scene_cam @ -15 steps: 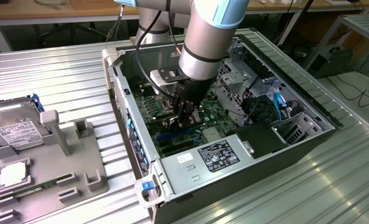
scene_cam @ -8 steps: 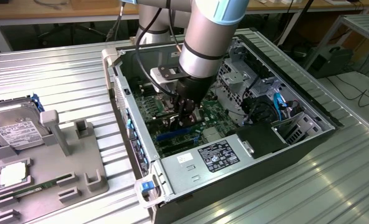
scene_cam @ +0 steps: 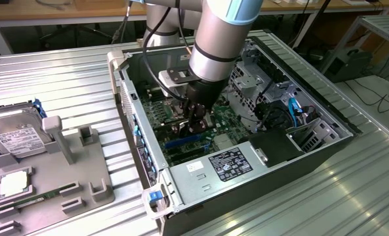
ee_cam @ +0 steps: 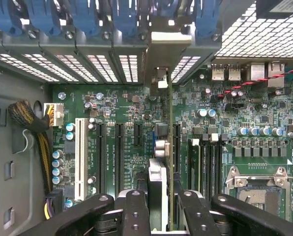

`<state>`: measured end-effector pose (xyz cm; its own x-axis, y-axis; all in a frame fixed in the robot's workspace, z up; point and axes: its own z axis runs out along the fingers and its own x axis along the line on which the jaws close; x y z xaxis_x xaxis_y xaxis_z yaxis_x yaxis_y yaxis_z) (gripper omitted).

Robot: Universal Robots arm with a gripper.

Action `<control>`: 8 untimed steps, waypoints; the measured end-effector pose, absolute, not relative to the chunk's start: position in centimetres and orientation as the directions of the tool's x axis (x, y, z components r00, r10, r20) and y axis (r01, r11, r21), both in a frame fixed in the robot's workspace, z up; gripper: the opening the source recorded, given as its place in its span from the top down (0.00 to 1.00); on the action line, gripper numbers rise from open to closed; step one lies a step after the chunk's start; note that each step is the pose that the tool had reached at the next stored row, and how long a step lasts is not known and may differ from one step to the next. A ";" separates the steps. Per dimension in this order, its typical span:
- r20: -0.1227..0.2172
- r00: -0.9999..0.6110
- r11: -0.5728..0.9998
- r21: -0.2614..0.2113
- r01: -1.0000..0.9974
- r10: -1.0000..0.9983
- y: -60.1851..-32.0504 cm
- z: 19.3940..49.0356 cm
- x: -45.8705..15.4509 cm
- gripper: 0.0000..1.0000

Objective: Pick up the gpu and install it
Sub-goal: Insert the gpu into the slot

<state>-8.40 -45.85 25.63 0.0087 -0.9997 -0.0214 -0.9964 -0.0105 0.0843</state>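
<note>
The gpu (ee_cam: 169,137) stands on edge over the motherboard (ee_cam: 122,105), a thin line running between the black expansion slots. Its silvery bracket (ee_cam: 159,51) sits right at the case's rear wall, in the gap between the vented slot covers (ee_cam: 107,66). The gripper (ee_cam: 167,209) has it clamped, fingers (ee_cam: 136,209) pressed in on both faces. Is the card's edge down in its slot? Can't tell.

Room is tight: memory slots (ee_cam: 205,164) lie just beside one face, and the white PCI slot (ee_cam: 79,152) is further off on the other.

In the exterior view the arm reaches down into the open computer case (scene_cam: 325,147), with the power supply (scene_cam: 230,164) near. The hard drive (scene_cam: 14,135) sits on the grey fixture (scene_cam: 82,167), well apart.
</note>
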 end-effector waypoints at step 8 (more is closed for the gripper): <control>-0.022 0.009 -0.010 0.084 -0.996 -1.000 -45.9 25.6 -8.7 0.72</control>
<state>-8.75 -45.91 25.63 0.0087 -0.9997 -0.0216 -0.9964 -0.0105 0.0843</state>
